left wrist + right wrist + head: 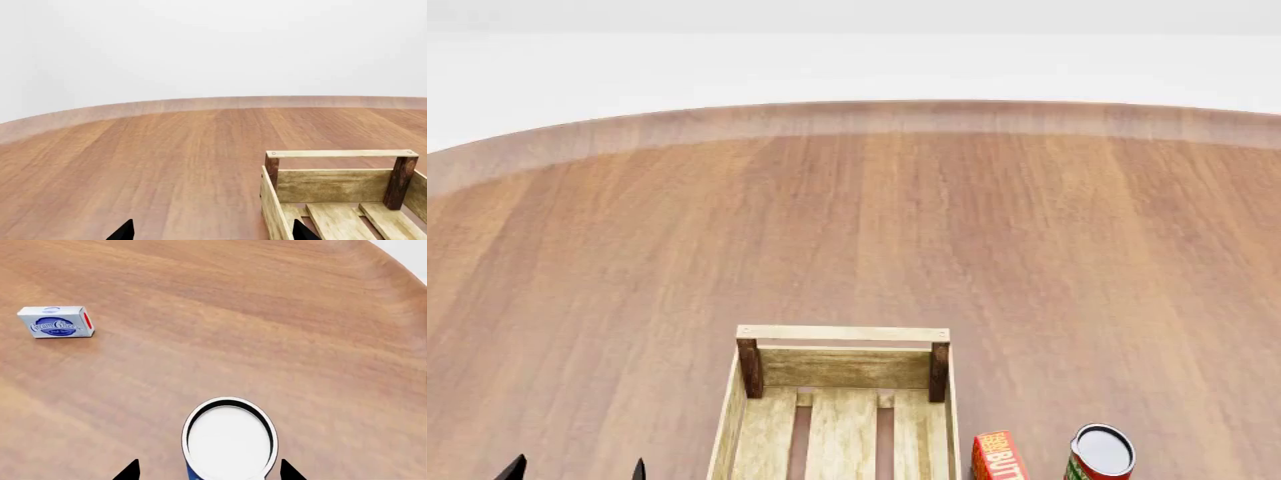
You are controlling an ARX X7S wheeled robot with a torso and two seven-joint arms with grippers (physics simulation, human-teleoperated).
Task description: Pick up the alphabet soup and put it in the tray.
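Although the alphabet soup point(230, 442) is showing its pale round top in the right wrist view, its lower edge is running out of frame and only a sliver of blue label is peeking below the rim. It is standing upright on the table point(267, 330), long axis vertical, lid facing the camera. The right gripper point(210, 471) is hovering above it, looking down at a slant; only two dark fingers point(130, 471) are showing, spread wide either side of the can and not touching it.

The tray point(841, 334) is sitting on the table near the robot, its near end cut off in the head view. Beside it, a red box point(997, 457) and a red-and-green can point(1101, 455) are also being cropped.

The left gripper point(210, 231) is pointing level across the table, fingertips apart, gripping nothing, beside the tray's corner.

A white-and-blue carton point(56, 322) is lying flat, well apart from the soup.
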